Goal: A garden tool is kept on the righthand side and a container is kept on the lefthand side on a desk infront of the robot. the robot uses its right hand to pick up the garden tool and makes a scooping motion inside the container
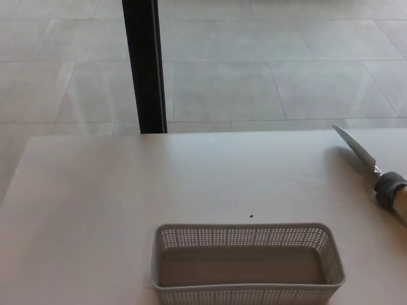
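Pale counter (127,190) fills the lower part of the head view, far edge running straight across just below the foot of a black post (145,63). Tiled floor (267,63) beyond that edge.

Basket (248,264): grey, rectangular, perforated walls, set at the near edge, slightly right of centre, long side parallel to the counter's front. Near wall cut off by the picture's bottom edge. Nothing visible inside. Small dark speck (251,216) on the surface just behind the far rim, apart from it.

Garden tool (375,168): lying flat at the right side, well apart from the basket. Narrow metal blade pointing up and left toward the far edge, tip reaching it. Dark collar and pale handle running off the right picture edge; handle end not seen.

Wide bare surface to the left of the basket and between basket and far edge. Open strip between basket's right end and tool.

Neither left nor right hand in sight; spread or closed cannot be told.
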